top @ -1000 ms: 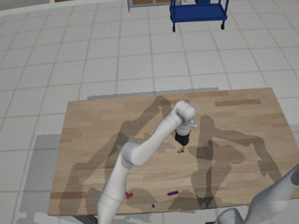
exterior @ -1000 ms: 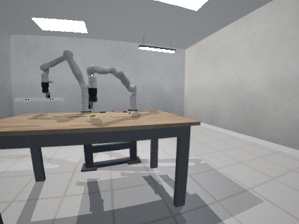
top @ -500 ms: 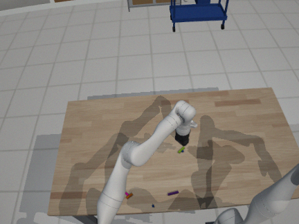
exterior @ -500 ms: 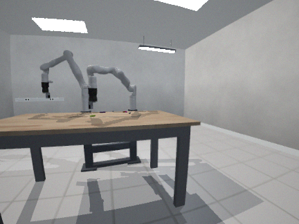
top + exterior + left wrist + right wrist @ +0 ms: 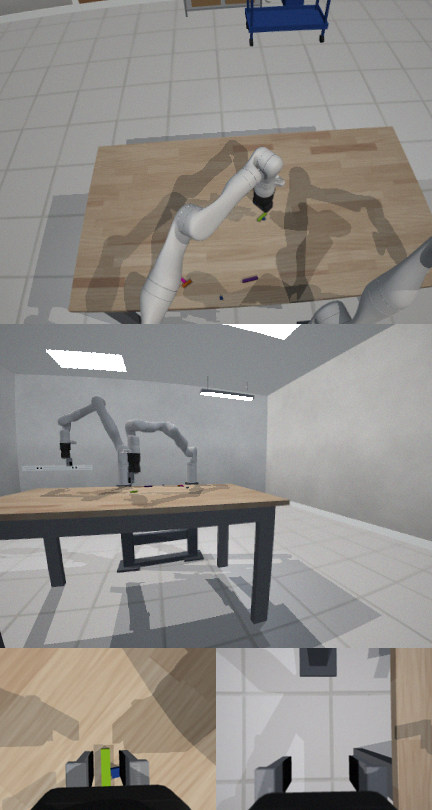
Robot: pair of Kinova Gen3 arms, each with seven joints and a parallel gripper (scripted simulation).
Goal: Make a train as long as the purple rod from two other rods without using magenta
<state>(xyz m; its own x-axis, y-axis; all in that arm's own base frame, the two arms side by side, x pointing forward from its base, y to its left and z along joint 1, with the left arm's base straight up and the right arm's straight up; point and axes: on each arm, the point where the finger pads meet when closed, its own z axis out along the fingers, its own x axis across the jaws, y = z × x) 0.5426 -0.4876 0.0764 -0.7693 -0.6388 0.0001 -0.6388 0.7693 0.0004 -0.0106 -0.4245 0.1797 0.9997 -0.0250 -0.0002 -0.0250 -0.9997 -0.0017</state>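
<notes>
A lime rod [image 5: 262,217] [image 5: 134,491] [image 5: 105,771] is between the fingers of my left gripper [image 5: 106,763], with a gap on each side. That gripper is partly open and points down. A blue rod [image 5: 115,772] is close beside the lime rod's long side, also between the fingers; whether they touch is unclear. The purple rod [image 5: 250,279] [image 5: 148,486] lies near the table's arm-side edge. A second blue rod [image 5: 221,298] lies left of it in the top view. My right gripper [image 5: 69,463] [image 5: 320,768] is wide open and empty, beyond the table edge.
An orange rod [image 5: 187,283] and a magenta rod [image 5: 183,280] lie close together near the left arm's lower links. The wooden table [image 5: 120,165] [image 5: 415,691] has its edge at the right of the right wrist view. The right arm [image 5: 385,295] stands at the lower right of the top view.
</notes>
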